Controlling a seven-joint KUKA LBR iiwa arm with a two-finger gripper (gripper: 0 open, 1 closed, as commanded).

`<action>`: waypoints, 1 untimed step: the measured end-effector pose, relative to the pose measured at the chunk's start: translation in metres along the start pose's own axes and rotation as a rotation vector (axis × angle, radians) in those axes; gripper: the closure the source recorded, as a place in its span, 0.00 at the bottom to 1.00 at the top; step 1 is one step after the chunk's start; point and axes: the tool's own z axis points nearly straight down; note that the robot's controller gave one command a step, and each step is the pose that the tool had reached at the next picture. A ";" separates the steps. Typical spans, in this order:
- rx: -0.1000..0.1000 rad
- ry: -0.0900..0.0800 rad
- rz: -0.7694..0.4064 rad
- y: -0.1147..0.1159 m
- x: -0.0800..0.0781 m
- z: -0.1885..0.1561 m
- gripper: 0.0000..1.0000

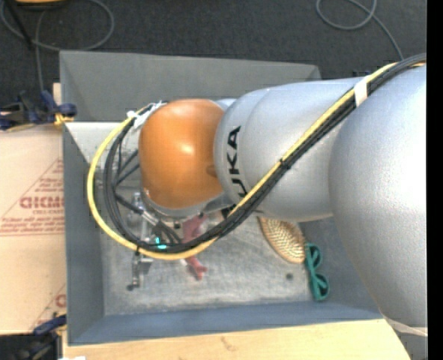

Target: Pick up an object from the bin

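gripper [140, 270] low in bin [79, 223]; open or closed can't tell; pink object [196, 267] just beside it; tan brush [282, 240], green glasses [316, 273] beyond

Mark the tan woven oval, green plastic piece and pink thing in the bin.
tan woven oval [282, 240]: camera view, its visible face.
green plastic piece [316, 276]: camera view, its middle.
pink thing [196, 267]: camera view, lower end.

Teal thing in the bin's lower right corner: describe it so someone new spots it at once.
In the grey metal bin, go to the lower right corner of the camera view, just under the silver robot arm. A teal plastic piece shaped like glasses lies there beside a tan oval brush. It alone is blue-green, thin and looped; the brush is broad and tan.
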 end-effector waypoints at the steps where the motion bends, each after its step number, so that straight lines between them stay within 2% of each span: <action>1: -0.002 -0.007 0.004 -0.001 -0.002 -0.004 0.00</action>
